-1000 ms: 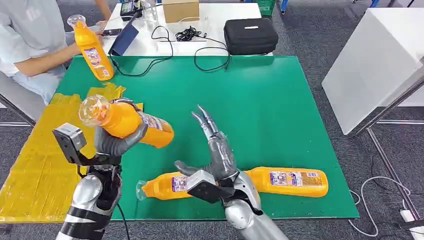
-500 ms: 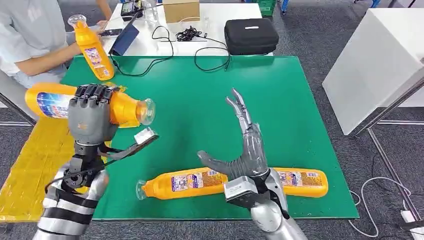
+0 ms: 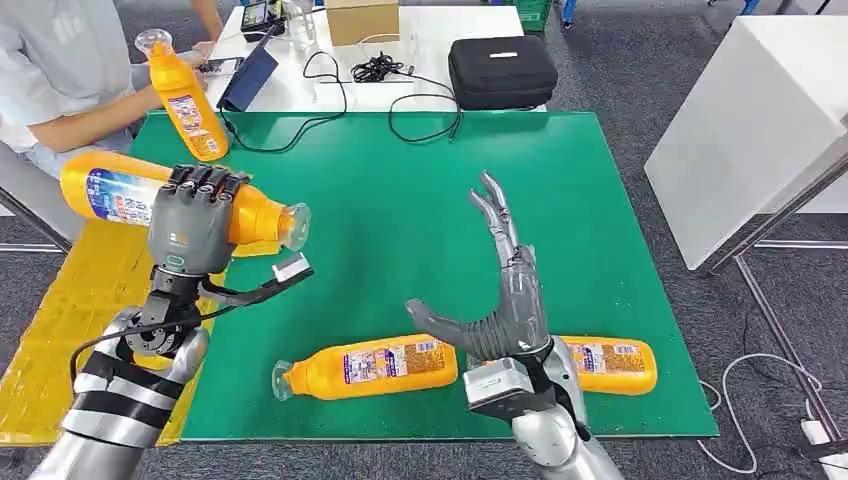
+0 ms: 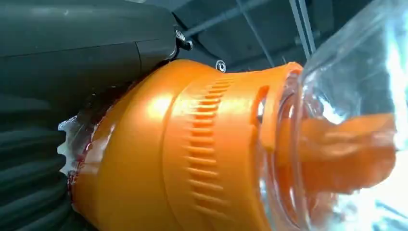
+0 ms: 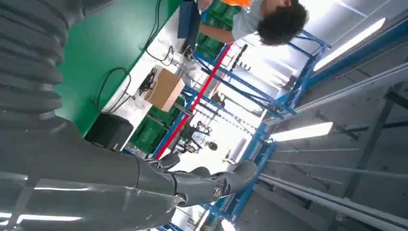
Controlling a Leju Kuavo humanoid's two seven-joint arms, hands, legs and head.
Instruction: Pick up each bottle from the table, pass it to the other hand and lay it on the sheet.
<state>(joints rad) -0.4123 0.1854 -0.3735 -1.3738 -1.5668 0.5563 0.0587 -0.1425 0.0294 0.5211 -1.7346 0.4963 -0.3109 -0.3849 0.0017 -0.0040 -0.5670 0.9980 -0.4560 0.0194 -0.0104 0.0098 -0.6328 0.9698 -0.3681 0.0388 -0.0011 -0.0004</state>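
Right hand [image 3: 510, 290] higher; four bottles, seemingly.

1. An orange plastic bottle with a clear cap [image 3: 175, 203] is held sideways in the air above the surface's left edge, cap pointing right.
2. Two more orange bottles lie flat near the green surface's front edge: one [image 3: 368, 367] left, one [image 3: 608, 363] right.
3. A crinkled yellow sheet [image 3: 70, 310] lies along the left side.

Bright, even overhead light with soft shadows on the green worktop [image 3: 560, 200]. Ceiling strip lights [image 5: 303, 131] flare white beyond the right hand [image 5: 144, 187]. The bottle [image 4: 202, 154] in the left hand [image 4: 72, 53] is blurred, its clear cap glaring.
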